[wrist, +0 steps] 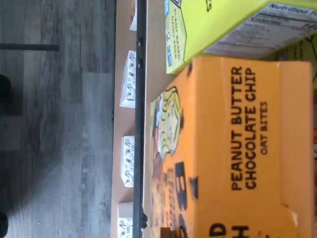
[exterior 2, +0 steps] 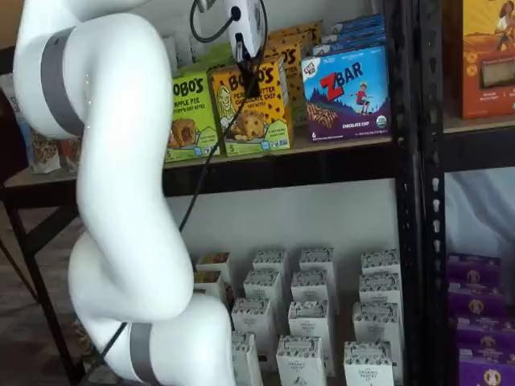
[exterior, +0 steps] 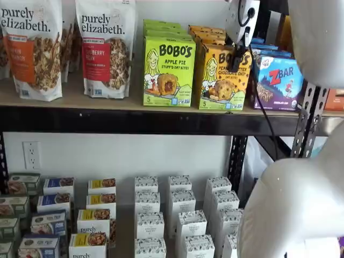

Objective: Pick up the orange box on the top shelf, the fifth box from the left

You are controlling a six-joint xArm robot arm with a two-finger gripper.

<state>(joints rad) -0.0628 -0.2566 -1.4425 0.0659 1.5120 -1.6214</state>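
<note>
Approach step: the gripper (exterior: pixel 237 47) hangs at the top front of the orange box (exterior: pixel 222 78) on the top shelf (exterior: pixel 70 98); finger gap not visible (cannot tell if open or holding). Next: straddle the box top squarely. Lime-green carton (exterior: pixel 167 71) and ZBAR box (exterior: pixel 278 81) crowd either side.
</note>
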